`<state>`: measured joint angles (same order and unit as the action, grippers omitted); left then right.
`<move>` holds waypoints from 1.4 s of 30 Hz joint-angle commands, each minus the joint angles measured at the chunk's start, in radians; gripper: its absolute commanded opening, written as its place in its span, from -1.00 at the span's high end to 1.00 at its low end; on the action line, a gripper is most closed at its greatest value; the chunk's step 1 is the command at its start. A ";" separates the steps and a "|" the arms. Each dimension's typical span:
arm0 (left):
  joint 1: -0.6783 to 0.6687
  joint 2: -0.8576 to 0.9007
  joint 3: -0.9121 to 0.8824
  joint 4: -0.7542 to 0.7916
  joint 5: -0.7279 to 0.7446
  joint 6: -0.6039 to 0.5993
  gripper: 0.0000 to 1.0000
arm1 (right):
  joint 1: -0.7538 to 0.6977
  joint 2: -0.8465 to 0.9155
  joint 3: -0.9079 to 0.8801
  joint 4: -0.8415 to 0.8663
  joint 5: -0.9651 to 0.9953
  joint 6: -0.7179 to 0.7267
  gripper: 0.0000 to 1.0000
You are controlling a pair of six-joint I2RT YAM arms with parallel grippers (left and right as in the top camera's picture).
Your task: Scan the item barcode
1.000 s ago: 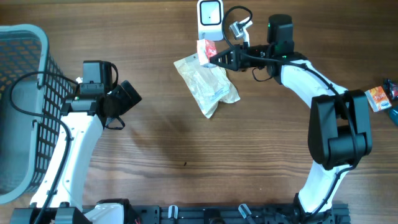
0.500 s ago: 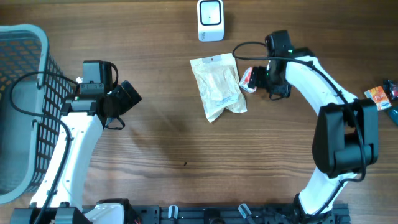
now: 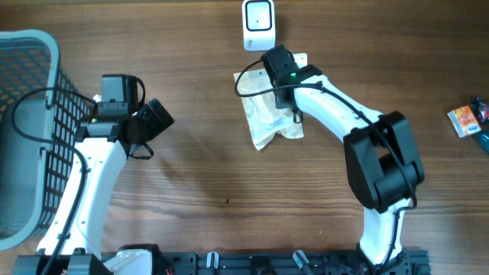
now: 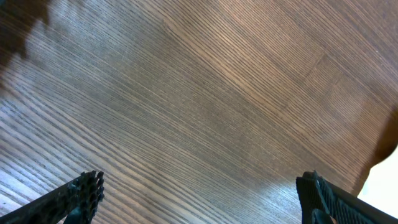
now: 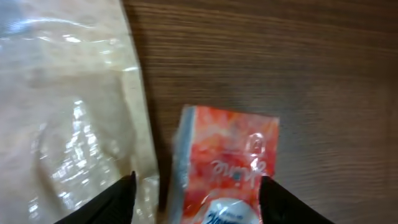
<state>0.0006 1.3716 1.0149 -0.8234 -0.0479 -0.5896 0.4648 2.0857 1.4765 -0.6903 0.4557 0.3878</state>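
Observation:
The item, a red-orange packet (image 5: 227, 165), lies on the wood beside a beige plastic bag (image 5: 68, 106). My right gripper (image 5: 198, 186) stands open over it, a finger on each side and a gap on the left. From overhead, the right gripper (image 3: 279, 65) hovers at the top of the bag (image 3: 267, 122), just below the white scanner (image 3: 258, 24), and its wrist hides the packet. My left gripper (image 3: 157, 118) is open and empty at the left, and the left wrist view shows that gripper (image 4: 199, 199) over bare wood.
A grey mesh basket (image 3: 30, 46) fills the far left edge. A small orange item (image 3: 461, 121) lies at the far right edge beside a blue object. The right arm arches across the table's right half.
The right gripper, shut on the packet by the scanner a second ago, has opened. Its arm dropped to the bag's right, then swung left to the bag's top. The left arm stayed still.

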 commanded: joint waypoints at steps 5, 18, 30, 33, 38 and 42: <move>0.004 -0.001 0.003 0.000 -0.010 -0.002 -0.99 | -0.015 0.102 0.002 0.008 0.094 -0.021 -0.06; 0.004 -0.001 0.003 0.000 -0.010 -0.002 -1.00 | -0.175 0.025 0.206 -0.126 -1.001 -0.077 0.91; 0.004 -0.001 0.003 0.000 -0.010 -0.002 -1.00 | -0.435 0.032 -0.199 0.181 -1.154 0.055 0.06; 0.004 -0.001 0.003 0.000 -0.010 -0.002 -1.00 | -0.465 -0.008 -0.111 0.033 -0.966 0.022 -0.57; 0.004 -0.001 0.003 0.000 -0.010 -0.002 -1.00 | -0.452 -0.130 -0.002 -0.095 -0.955 -0.103 -0.88; 0.004 -0.001 0.003 0.000 -0.010 -0.002 -1.00 | -0.397 -0.121 -0.012 -0.034 -1.067 -0.072 -0.68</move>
<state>0.0006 1.3716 1.0149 -0.8234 -0.0479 -0.5896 0.0257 1.9648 1.4601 -0.7536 -0.5537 0.3122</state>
